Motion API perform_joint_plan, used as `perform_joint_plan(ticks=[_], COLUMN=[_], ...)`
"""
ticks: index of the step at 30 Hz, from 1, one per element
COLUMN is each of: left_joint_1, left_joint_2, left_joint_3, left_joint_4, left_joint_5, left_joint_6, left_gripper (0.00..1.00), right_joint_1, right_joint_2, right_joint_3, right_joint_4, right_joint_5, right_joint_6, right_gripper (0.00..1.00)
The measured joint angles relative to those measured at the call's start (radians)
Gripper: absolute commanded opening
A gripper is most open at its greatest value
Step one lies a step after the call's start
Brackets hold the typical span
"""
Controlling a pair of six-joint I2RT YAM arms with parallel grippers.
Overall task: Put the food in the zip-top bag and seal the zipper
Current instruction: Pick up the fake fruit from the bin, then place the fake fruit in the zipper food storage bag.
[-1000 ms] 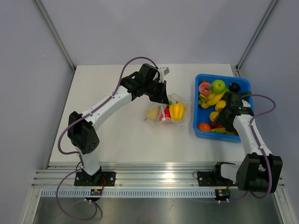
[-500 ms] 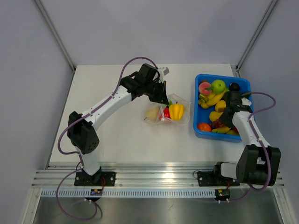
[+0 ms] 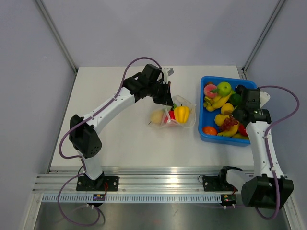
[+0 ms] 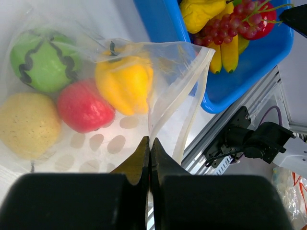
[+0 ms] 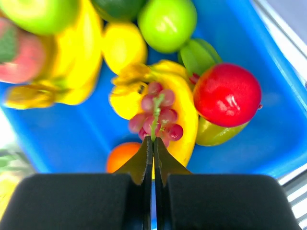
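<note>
Over blue bin, right hand pinches grapes; left hand grips bag edge.

Clear crinkly zip-top bag lies on bench, mouth open; zipper pinched by my left fingers. Inside: yellow pepper, red fruit, green melon, pale pear. Grapes nipped by stem in my right fingers.

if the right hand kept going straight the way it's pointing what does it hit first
The grape bunch: the right hand is shut with its tips at the bunch's green stem. Just behind sits a yellow fruit, then the blue bin floor, though depth is unclear.
</note>
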Motion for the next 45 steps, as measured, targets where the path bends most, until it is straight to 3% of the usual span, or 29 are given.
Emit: perform_joint_plan(ticks=[10,21,31,45], left_joint_1=[0.0,0.0,0.0,0.013], left_joint_2=[0.024,0.053,0.082,0.086], left_joint_3=[0.041,0.059,0.092,0.184], left_joint_4=[-0.001,0.002,0.005,-0.004], left_joint_5=[0.004,0.011,0.019,0.024], left_joint_6=[-0.011,-0.022,-0.046,-0.073], left_gripper=[0.0,0.0,0.0,0.0], right_joint_1=[0.0,0.026,0.343,0.575], right_joint_2=[-0.046,-0.036,0.071,0.191], right_joint_3=[0.163,0.429,0.649,0.537], right_joint_4=[-0.081,-0.125,-0.111,0.027], right_joint_5=[-0.05,-0.223,-0.206,-0.195], right_joint_6=[-0.026,-0.032,0.006,0.099], right_gripper=[0.0,0.0,0.0,0.0])
